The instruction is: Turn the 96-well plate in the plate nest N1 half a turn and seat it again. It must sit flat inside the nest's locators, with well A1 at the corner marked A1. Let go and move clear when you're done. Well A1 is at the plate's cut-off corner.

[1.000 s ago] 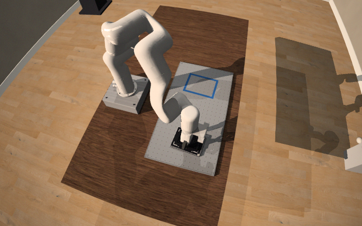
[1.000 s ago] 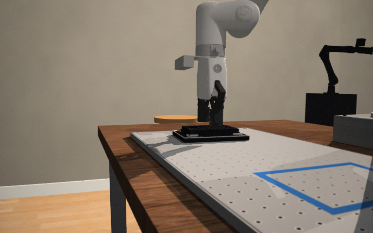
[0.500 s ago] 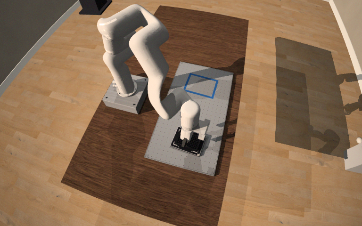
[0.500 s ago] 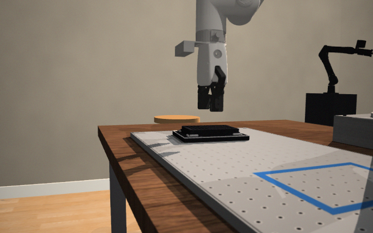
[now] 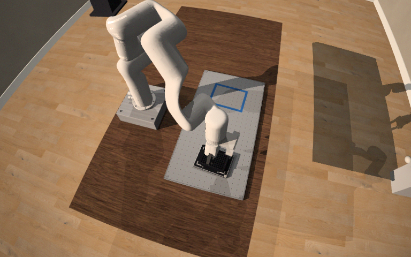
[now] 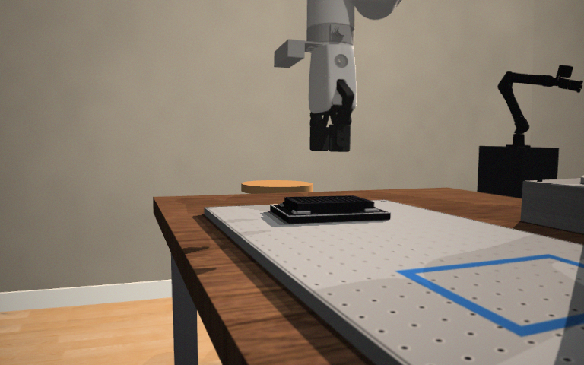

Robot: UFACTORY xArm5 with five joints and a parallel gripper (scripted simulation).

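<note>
The tool (image 6: 329,141) hangs wide open and empty well above the plate (image 6: 328,202), which lies flat in the nest (image 6: 331,216) on the bench (image 6: 180,215), seemingly so the locators alone hold it; its cut corner is too small to check.

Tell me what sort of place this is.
Probably a lab-automation bench: a black 96-well plate sits in a plate nest on a perforated grey breadboard atop a wooden table, with the open gripper hanging above it.
</note>
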